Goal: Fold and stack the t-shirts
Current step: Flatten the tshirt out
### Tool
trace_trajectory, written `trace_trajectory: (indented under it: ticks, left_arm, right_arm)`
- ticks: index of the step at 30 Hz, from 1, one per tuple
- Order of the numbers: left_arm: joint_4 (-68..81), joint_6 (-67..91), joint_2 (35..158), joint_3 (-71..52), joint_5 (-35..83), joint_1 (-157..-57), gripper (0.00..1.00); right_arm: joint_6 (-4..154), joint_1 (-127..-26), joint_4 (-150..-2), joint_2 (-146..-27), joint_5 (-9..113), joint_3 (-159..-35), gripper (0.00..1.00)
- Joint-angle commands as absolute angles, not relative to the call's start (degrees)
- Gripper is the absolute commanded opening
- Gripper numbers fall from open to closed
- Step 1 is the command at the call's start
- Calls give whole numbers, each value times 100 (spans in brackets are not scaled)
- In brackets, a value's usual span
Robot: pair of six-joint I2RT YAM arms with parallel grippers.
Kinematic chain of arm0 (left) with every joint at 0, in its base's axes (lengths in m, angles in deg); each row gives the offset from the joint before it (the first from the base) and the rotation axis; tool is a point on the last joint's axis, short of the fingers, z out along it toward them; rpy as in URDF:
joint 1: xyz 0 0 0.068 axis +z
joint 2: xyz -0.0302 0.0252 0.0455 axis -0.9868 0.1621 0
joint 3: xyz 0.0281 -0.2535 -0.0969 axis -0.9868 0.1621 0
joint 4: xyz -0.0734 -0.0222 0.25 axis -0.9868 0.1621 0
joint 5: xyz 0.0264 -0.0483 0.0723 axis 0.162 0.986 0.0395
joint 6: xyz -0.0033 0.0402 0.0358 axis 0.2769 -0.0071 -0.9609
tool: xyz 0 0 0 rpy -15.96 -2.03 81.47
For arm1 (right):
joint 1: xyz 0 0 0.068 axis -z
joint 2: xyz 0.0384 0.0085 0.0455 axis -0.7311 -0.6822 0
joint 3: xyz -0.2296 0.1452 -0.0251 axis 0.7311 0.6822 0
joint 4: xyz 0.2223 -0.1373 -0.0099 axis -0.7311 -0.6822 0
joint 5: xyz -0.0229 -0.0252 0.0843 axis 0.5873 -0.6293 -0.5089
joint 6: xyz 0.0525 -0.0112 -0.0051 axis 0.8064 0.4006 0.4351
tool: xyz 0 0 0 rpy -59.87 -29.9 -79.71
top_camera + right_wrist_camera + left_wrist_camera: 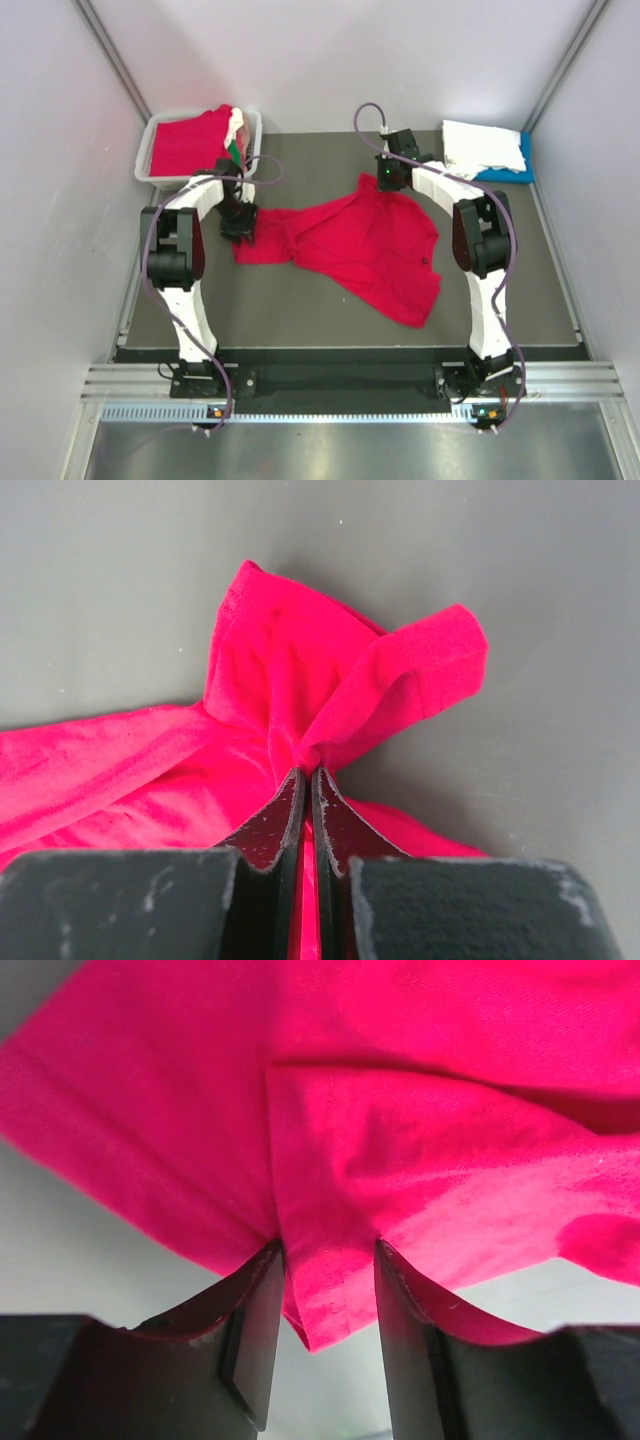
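Observation:
A red t-shirt lies crumpled across the dark mat, stretched between my two grippers. My left gripper is at its left end. In the left wrist view the jaws of the left gripper stand apart, and a hemmed corner of the red t-shirt hangs between the fingers without being pinched. My right gripper is at the shirt's far edge. In the right wrist view the right gripper is shut on a bunched fold of the red t-shirt. Folded white t-shirts rest on a blue one at the back right.
A pale plastic tub at the back left holds more red cloth and a bit of white cloth. White walls close in the workspace on both sides and behind. Bare mat shows in front of the shirt.

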State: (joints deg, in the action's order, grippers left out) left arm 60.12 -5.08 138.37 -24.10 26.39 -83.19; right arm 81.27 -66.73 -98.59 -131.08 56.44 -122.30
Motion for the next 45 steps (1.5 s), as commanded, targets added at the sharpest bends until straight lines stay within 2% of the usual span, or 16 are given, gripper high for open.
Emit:
trace_trajectory:
  ticks: [1, 11, 19, 26, 45]
  left_arm:
    - [4843, -567, 13325, -2005, 2174, -8348, 47]
    - [3356, -497, 12638, -1459, 1795, -8383, 49]
    - [3276, -585, 12410, -1512, 1645, -8708, 50]
    - [2916, -576, 12621, -853, 1382, -9007, 49]
    - [3162, -295, 13253, -1292, 1566, -8717, 49]
  right_arm:
    - [8174, -6746, -9704, -12648, 5533, -12289, 0]
    - [8166, -6798, -9721, -12674, 5516, -12253, 0]
    - [8183, -6816, -9783, -12762, 5568, -12385, 0]
    - [8201, -6930, -9853, -12885, 5586, -12552, 0]
    - [8148, -6922, -9704, -12639, 5621, -12122, 0]
